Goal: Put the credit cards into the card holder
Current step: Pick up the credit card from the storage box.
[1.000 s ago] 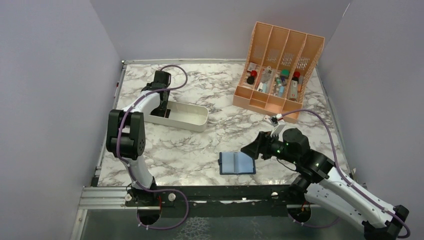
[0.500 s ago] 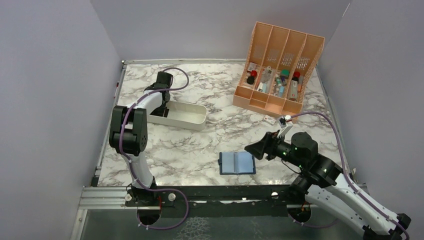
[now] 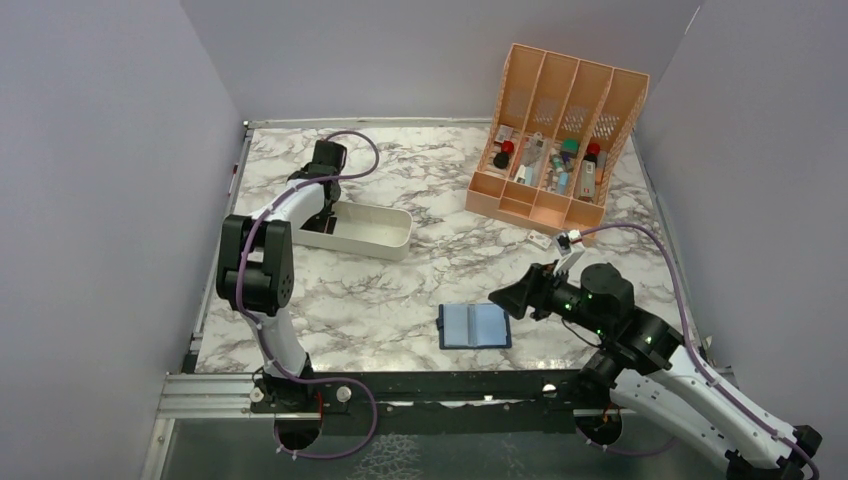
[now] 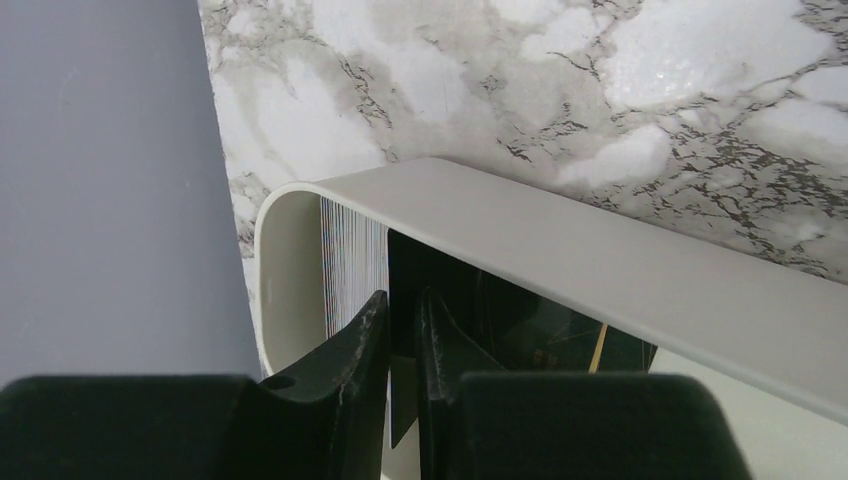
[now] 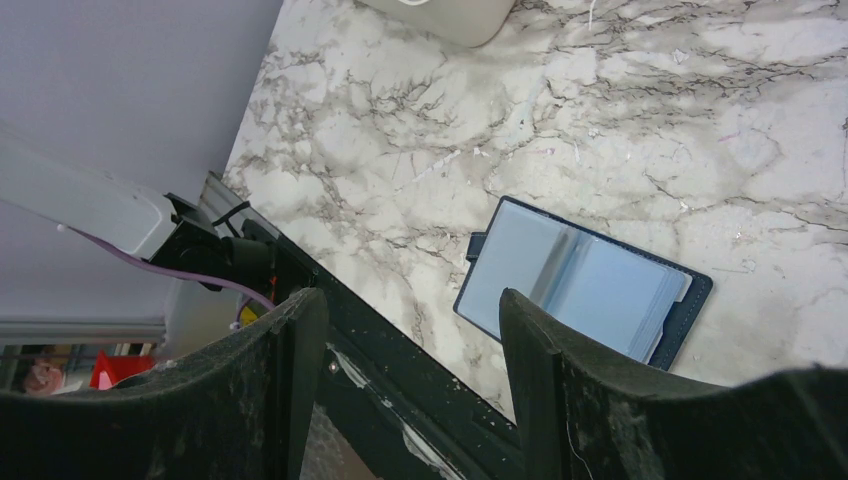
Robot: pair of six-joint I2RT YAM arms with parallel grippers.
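The card holder (image 3: 474, 325) (image 5: 580, 280) lies open on the marble near the front edge, navy outside with pale blue pockets showing. My right gripper (image 3: 500, 298) (image 5: 410, 300) hovers open just to its right, nothing between its fingers. My left gripper (image 3: 322, 215) (image 4: 403, 300) reaches down into the left end of the white tray (image 3: 385, 245) (image 4: 600, 260). Its fingers are pressed on a dark credit card (image 4: 402, 400) standing on edge. Another dark card with gold lines (image 4: 560, 335) and a stack of cards seen edge-on also stand in the tray.
An orange slotted organizer (image 3: 560, 140) holding small bottles stands at the back right. The grey left wall runs close beside the tray's end. The black front rail (image 5: 400, 370) runs just below the card holder.
The left fingers have closed from wide apart onto the dark card in the tray. The right arm shifted slightly right, then held still with its jaws unchanged.
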